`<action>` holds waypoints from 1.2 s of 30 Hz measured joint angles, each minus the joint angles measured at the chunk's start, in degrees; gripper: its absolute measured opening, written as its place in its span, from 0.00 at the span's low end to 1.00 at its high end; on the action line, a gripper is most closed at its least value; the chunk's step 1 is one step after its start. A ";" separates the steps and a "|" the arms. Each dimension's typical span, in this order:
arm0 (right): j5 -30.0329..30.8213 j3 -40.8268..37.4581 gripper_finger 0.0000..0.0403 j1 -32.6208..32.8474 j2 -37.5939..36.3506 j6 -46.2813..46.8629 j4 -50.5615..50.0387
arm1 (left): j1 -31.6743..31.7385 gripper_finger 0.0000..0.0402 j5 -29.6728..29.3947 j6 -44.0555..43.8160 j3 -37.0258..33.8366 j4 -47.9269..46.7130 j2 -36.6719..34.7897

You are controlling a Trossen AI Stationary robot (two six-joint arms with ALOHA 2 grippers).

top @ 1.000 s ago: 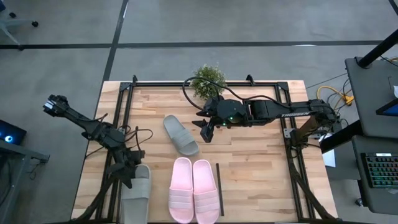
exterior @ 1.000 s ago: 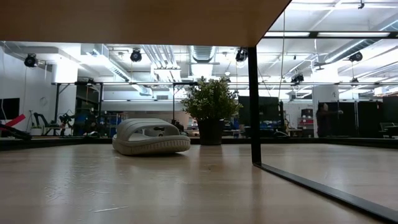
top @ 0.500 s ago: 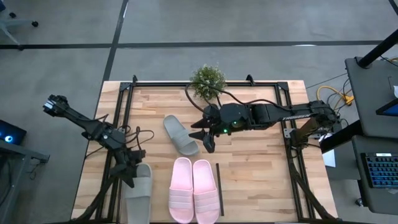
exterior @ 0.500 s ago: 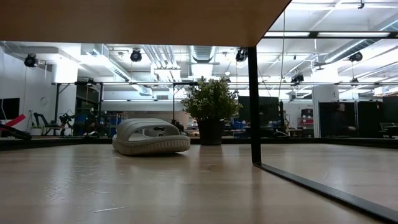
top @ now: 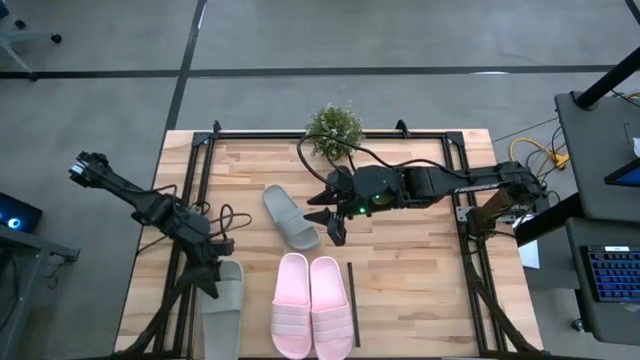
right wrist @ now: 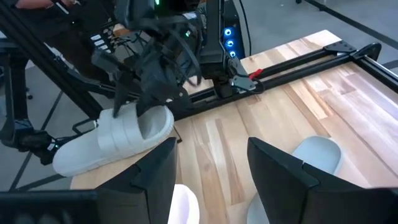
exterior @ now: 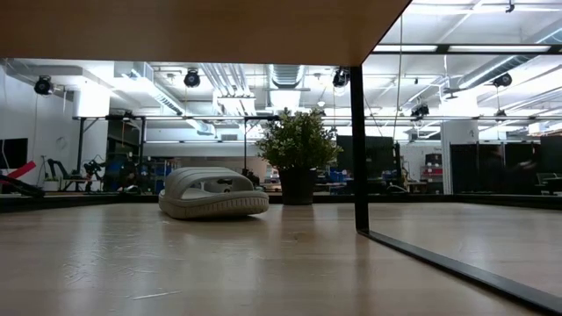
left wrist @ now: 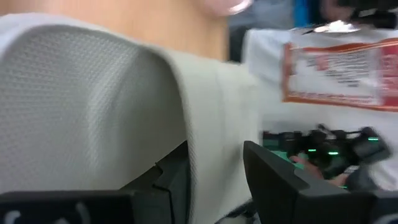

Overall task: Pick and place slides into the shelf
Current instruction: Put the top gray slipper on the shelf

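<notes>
Right gripper (top: 337,228), fingers parted and empty, hovers just beside the loose grey-green slide (top: 290,217), seemingly lying diagonally to its left.

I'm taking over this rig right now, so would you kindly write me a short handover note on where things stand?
Left pincer: part open around a grey-green slide at the table's near left corner, gripping its strap.
Right pincer: open and holding nothing, beside the second grey-green slide that lies mid-table.
Pink pair: side by side at the near edge, next to a thin black bar.
Plant: at the far edge.
Done: pink pair looks placed.
Left: set down the held slide, then pick and place the mid-table one.
</notes>
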 joint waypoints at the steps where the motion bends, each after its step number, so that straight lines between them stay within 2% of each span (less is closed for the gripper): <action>1: -0.02 0.00 0.46 0.00 -0.02 -0.09 -0.09 | -0.02 0.31 0.10 0.51 -0.04 -1.43 0.43; 6: -0.06 0.00 0.46 0.00 0.00 -0.16 -1.03 | -0.04 0.31 0.11 0.72 0.18 -1.79 0.46; 10: -0.06 0.00 0.46 0.00 -0.01 -0.15 -2.06 | -0.04 0.31 -0.20 0.73 2.54 -7.49 0.18; 16: -0.06 -0.01 0.46 0.00 -0.02 -0.36 -2.07 | -0.04 0.31 -1.33 0.76 6.45 -10.77 0.30; 23: -0.06 0.00 0.46 0.00 0.00 -0.38 -2.57 | -0.04 0.31 -1.10 3.93 9.22 -21.25 2.04; 30: -0.08 0.00 0.46 0.00 -0.02 -0.36 -3.01 | -0.04 0.31 -1.10 3.97 10.71 -24.07 2.45; 36: -0.06 0.00 0.46 0.00 -0.01 -0.36 -3.14 | 0.01 0.31 -1.65 4.76 14.70 -27.14 1.94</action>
